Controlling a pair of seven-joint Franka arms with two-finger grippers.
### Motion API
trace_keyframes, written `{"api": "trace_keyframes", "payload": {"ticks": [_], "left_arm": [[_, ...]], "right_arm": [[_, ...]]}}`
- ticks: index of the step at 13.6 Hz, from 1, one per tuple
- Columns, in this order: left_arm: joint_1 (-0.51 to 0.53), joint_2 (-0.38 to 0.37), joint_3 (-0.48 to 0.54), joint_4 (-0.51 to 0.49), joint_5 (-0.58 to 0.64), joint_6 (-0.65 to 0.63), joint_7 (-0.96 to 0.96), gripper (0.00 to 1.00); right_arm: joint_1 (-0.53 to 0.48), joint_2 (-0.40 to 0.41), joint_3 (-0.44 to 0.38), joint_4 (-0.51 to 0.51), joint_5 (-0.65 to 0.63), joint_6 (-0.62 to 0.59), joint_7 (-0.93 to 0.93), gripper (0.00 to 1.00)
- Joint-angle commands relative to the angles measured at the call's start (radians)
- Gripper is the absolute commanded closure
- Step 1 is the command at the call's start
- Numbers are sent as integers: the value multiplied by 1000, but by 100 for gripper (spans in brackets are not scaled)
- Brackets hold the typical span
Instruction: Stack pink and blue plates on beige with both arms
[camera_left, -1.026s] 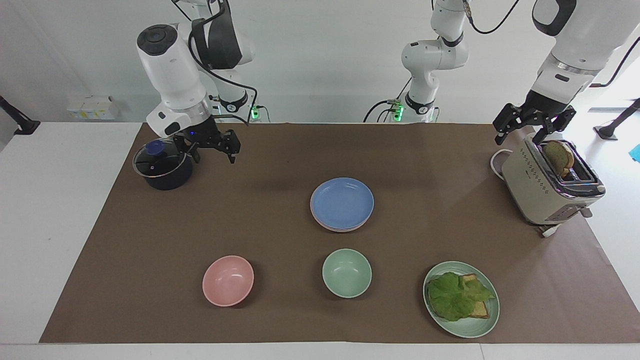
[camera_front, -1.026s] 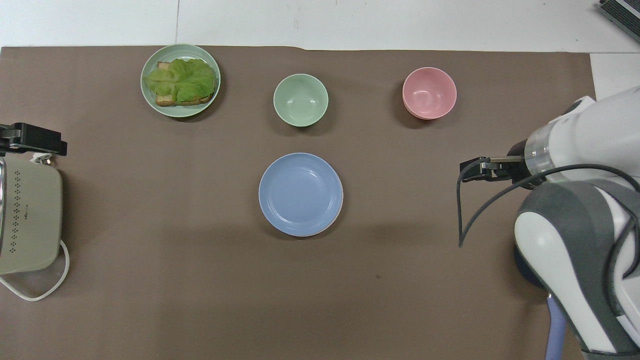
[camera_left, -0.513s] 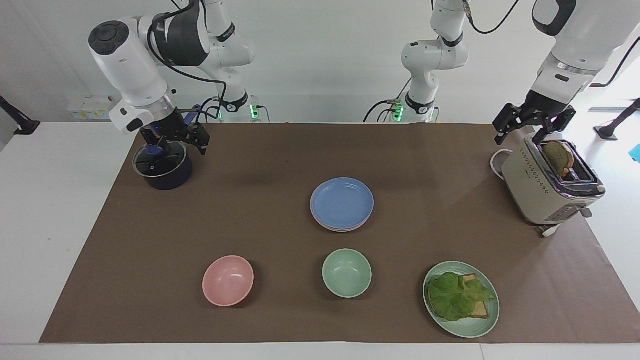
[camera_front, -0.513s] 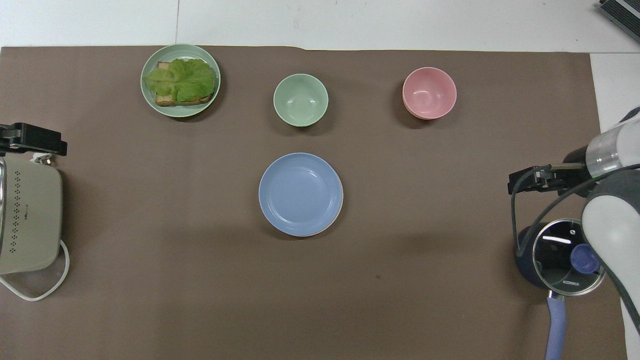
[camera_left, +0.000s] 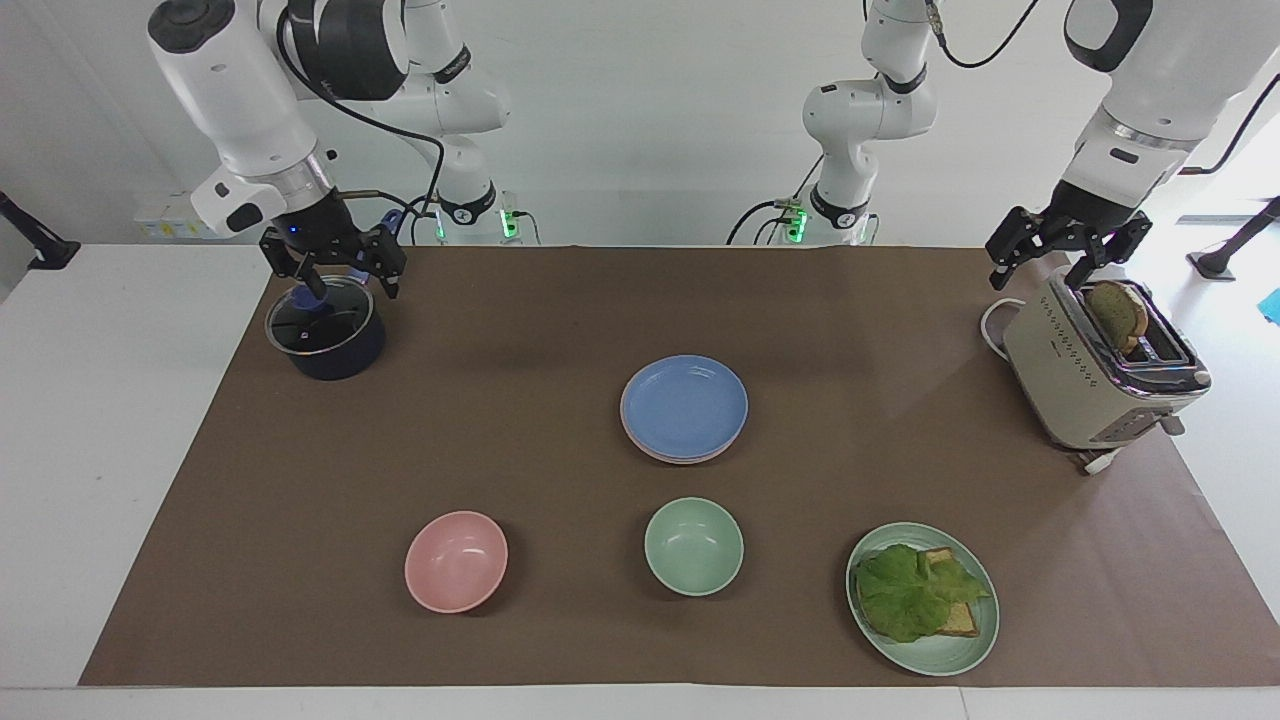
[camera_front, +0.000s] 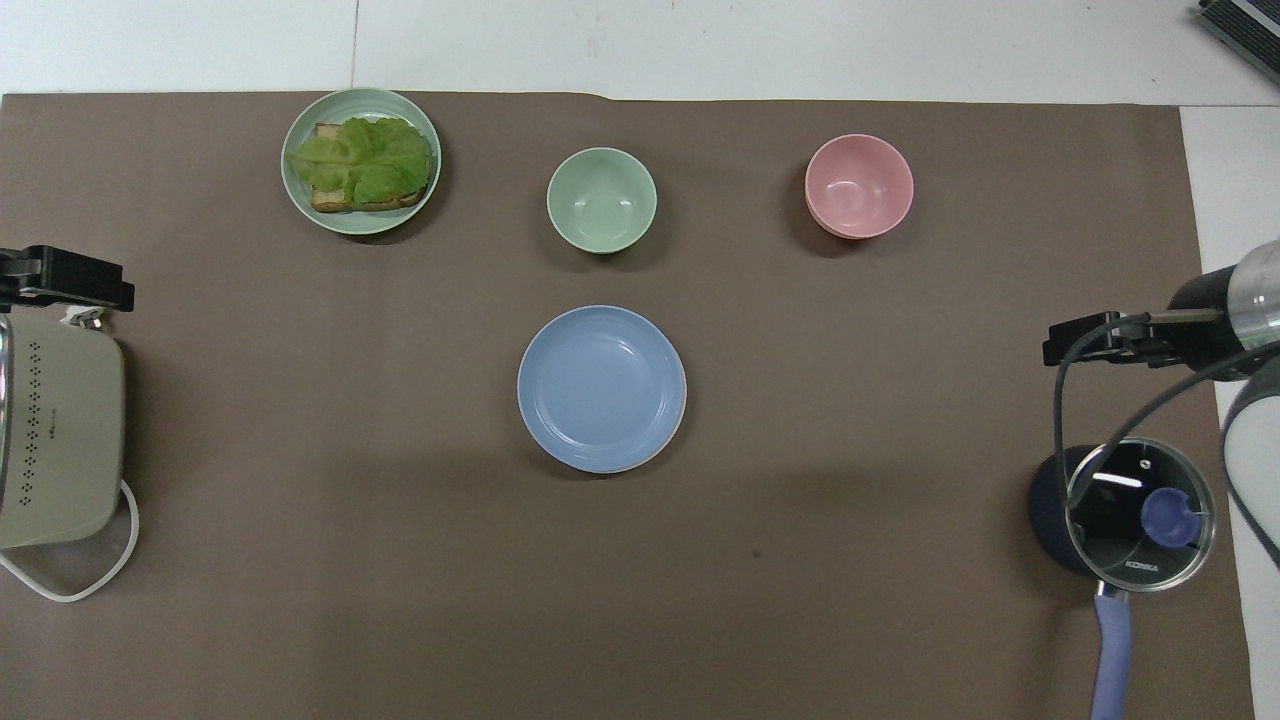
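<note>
Fingers on both arms stand wide and hold nothing: the right gripper (camera_left: 334, 268) hangs over the dark lidded saucepan (camera_left: 326, 336) at the right arm's end of the table, and the left gripper (camera_left: 1062, 252) hangs over the beige-and-chrome toaster (camera_left: 1098, 372) at the left arm's end.

The flat round periwinkle blue plate (camera_left: 685, 405) lies in the middle of the brown table mat (camera_left: 500, 420), on top of a pile. Under it a pale pink plate (camera_left: 640, 444) shows only as a thin rim. You cannot make out the cream-beige plate from either view; it is most likely at the bottom of that pile, but check this.

To judge from that, the stacking looks done, so the step in hand is to pull both arms clear and park them. Keep both grippers high and well apart from the pile. Mind the blue knob of the saucepan's glass lid under the right gripper, and the slice of toast (camera_left: 1116, 314) standing up in the toaster beside the left one: lift before you swing sideways. Leave the deep pink bowl (camera_left: 456, 560), the mint-green bowl (camera_left: 694, 546) and the mint-green plate with lettuce and toast (camera_left: 922, 598) untouched.
</note>
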Motion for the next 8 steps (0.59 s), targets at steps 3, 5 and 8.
{"api": "trace_keyframes", "payload": {"ticks": [3,5,8], "left_arm": [[4,-6,-2,-5,12,-10,4,0],[4,-6,-2,-5,12,-10,5,0],[4,-6,-2,-5,12,-10,5,0]], "right_arm": [[1,2,7,141,-68,-110,-18,0],[1,7,10,206,-82,-177,-21,0],[23,-5,14,174,-78,-180,-21,0]]}}
